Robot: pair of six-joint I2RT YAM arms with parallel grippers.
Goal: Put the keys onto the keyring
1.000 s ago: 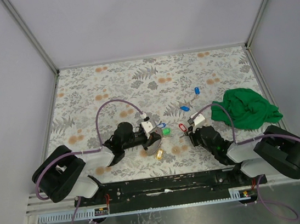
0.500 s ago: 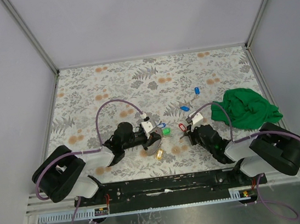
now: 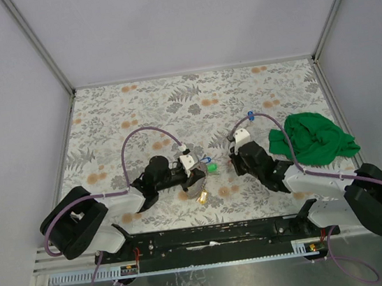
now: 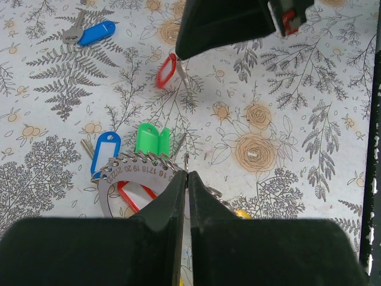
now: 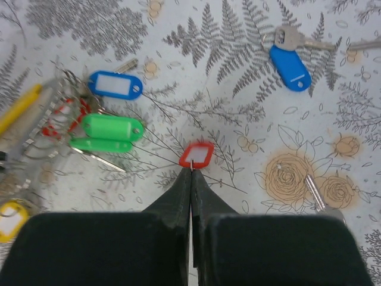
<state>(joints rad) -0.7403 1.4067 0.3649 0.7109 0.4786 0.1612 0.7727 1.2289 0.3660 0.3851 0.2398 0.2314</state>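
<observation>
Keyring [image 4: 140,174] w/ numbered metal disc is at front-centre of bench [image 3: 137,108], pinched in L fingers [image 4: 178,182], closed tight on its wire. Green tags [image 5: 112,127] and blue tag [image 4: 106,147] touch it. R fingers [image 5: 186,185] closed on red-tag key [image 5: 196,154] (tag pokes past the tips), near keyring's right. Loose blue-tag key [image 5: 290,65] lies on bench beyond. Green cloth [image 3: 313,137] is well apart, far right.
</observation>
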